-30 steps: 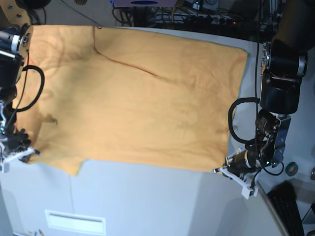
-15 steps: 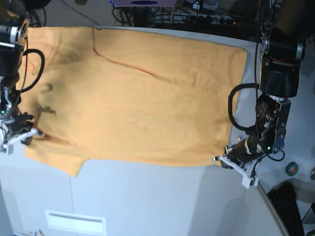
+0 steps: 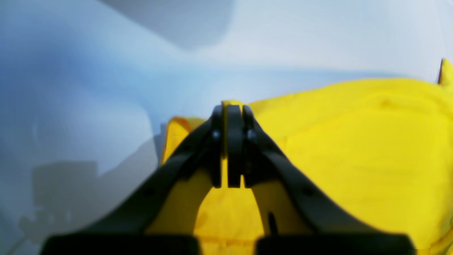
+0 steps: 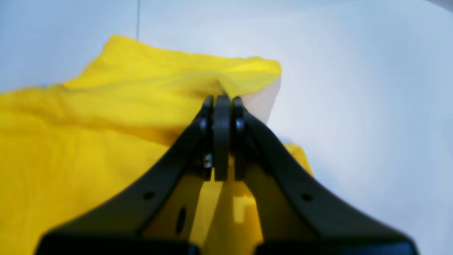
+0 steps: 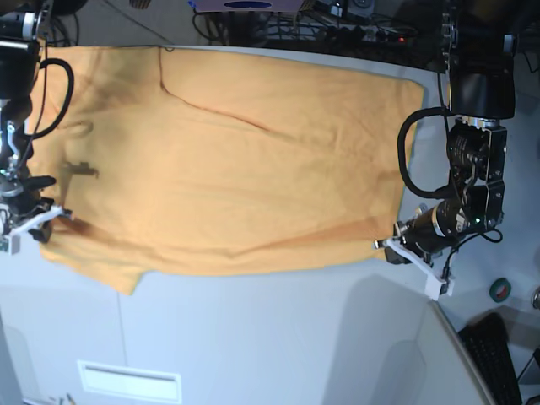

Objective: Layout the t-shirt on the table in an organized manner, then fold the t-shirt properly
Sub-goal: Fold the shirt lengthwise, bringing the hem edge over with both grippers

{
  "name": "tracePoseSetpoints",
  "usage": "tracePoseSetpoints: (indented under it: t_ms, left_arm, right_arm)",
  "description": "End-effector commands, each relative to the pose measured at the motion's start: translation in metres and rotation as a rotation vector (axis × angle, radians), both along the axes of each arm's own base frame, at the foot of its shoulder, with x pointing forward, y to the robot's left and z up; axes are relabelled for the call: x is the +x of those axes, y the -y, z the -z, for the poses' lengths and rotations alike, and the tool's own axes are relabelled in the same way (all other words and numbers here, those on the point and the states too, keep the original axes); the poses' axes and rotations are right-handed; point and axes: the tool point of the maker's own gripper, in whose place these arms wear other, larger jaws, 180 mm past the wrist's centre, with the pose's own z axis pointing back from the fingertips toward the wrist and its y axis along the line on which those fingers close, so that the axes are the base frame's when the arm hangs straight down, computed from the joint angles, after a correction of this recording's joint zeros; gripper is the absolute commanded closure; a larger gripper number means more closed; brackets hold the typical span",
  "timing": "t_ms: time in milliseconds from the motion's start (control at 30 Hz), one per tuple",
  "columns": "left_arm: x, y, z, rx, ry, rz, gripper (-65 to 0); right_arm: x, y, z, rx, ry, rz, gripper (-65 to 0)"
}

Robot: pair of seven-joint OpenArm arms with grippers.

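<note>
From where I stand, the nearest thing is a pale rectangular panel (image 5: pixel 129 382) at the lower left of the frame, set against the white table (image 5: pixel 253 337). A thin dark seam runs down the tabletop towards it. At the lower right there's a black ribbed object (image 5: pixel 489 346), with a small round green item (image 5: pixel 499 290) just above it.

Further in, the left gripper (image 5: pixel 386 248) is at the right, by the near corner of the orange t-shirt (image 5: pixel 253 160). Its fingers are pressed together on the cloth, with a bit of the edge poking out past the tips. Across at the left side of the frame, the right gripper (image 5: pixel 49 228) has its fingers clamped on the shirt too, and a loose flap of fabric hangs out beyond them towards the lower left.

Between the two, the near edge sags a little, with soft folds running along it. The rest of the t-shirt lies spread wide over the table, filling the upper and middle part of the frame. One long crease starts near the top and slants down to the right. Behind its far edge, at the top, there's a tangle of dark cables (image 5: pixel 211 25).
</note>
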Motion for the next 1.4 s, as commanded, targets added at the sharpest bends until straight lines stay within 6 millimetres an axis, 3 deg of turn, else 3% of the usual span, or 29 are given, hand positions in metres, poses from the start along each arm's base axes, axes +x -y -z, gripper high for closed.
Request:
tracePoseSetpoints:
  t_ms: [0, 167, 333, 500, 800, 1000, 1133, 1367]
  left_arm:
    - [0.007, -0.012, -0.017, 0.023, 0.051, 0.000, 0.0]
    - [-0.024, -0.025, 0.004, 0.062, -0.013, 0.008, 0.0]
    - [-0.042, -0.031, 0.006, 0.097, -0.025, 0.030, 0.0]
    - [-0.060, -0.028, 0.015, 0.100, -0.054, 0.045, 0.0]
    - [-0.067, -0.033, 0.019, 0.112, -0.068, 0.043, 0.0]
    - [-0.065, -0.048, 0.012, 0.109, -0.052, -0.005, 0.0]
    - [-0.072, -0.046, 0.018, 0.109, -0.070, 0.002, 0.0]
    - [-0.076, -0.034, 0.004, 0.114, -0.028, 0.038, 0.0]
  right_arm:
    - [0.013, 0.009, -0.024, -0.021, 0.063, 0.000, 0.0]
    - [-0.008, 0.022, -0.025, -0.044, 0.023, 0.015, 0.0]
    - [-0.023, 0.039, -0.025, -0.048, -0.005, 0.059, 0.0]
    - [-0.043, 0.035, -0.015, -0.054, -0.056, 0.044, 0.0]
    - [-0.082, 0.024, -0.005, -0.076, -0.164, -0.002, 0.0]
    - [-0.108, 0.025, -0.001, -0.080, -0.188, 0.013, 0.0]
    - [-0.126, 0.026, -0.003, -0.052, -0.214, 0.068, 0.0]
    - [-0.143, 0.011, 0.003, -0.024, -0.269, 0.067, 0.0]
